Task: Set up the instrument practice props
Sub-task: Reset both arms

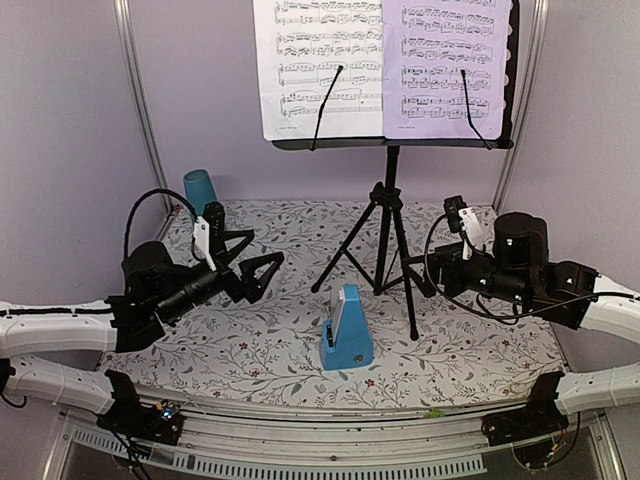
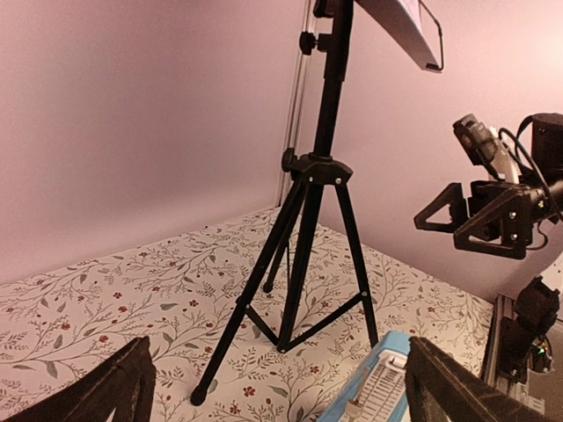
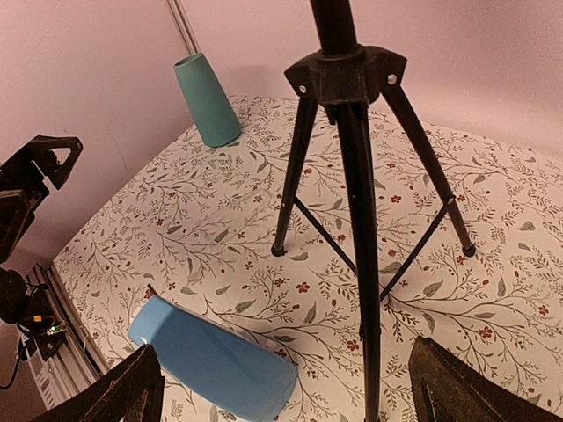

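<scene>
Top external view with 2 wrist views. The black tripod music stand (image 1: 391, 215) stands on its 3 spread legs at the middle of the floral-patterned table (image 1: 480, 350), toward the rear wall. Its perforated tray (image 1: 509, 90) carries 2 printed sheets side by side: the white page (image 1: 320, 60) on the left and the lavender page (image 1: 445, 60) on the right, their inner edges meeting. Each sheet rests on the tray's lower lip with a thin black retaining wire across its lower part; the tops of both sheets run out of frame. The blue pyramid metronome (image 1: 347, 342) stands upright on the table in front of the tripod, just beside the near legs and between the 2 arms. The left gripper (image 1: 267, 246) hangs above the table left of the metronome, its jaws spread wide with nothing between them. The right gripper (image 2: 437, 234) is held above the table right of the tripod, likewise spread wide and carrying nothing; neither gripper touches any prop. A teal cup (image 1: 200, 190) stands at the far left corner of the table, well apart from the stand.
</scene>
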Robot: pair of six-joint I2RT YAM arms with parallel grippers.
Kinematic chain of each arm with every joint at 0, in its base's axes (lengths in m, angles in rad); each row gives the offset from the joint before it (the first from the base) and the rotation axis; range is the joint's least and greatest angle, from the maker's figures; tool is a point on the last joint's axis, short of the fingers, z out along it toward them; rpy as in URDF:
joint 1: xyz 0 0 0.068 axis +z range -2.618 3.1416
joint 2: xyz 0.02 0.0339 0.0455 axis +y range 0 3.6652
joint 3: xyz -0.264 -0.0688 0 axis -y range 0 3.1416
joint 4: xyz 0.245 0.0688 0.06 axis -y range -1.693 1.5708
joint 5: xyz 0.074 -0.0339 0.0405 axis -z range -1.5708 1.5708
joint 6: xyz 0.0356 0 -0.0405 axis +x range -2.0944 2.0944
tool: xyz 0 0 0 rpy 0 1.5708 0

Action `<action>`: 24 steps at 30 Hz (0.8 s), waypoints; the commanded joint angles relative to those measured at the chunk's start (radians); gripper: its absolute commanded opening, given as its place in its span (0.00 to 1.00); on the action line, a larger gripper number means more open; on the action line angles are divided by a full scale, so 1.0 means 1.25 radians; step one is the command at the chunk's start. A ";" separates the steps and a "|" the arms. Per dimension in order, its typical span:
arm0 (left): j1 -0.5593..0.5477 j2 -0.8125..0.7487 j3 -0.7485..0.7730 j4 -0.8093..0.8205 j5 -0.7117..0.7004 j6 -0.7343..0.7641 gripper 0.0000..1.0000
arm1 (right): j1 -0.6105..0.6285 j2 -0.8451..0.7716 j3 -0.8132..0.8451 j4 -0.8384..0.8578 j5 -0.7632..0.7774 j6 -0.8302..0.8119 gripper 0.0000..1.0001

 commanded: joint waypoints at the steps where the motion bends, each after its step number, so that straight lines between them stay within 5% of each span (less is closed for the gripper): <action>1: 0.026 -0.041 -0.016 -0.048 -0.033 -0.017 0.99 | -0.030 -0.040 -0.034 -0.005 0.011 0.026 0.99; 24: 0.100 -0.083 -0.004 -0.170 -0.059 -0.074 0.99 | -0.301 -0.135 -0.129 -0.006 -0.125 0.037 0.99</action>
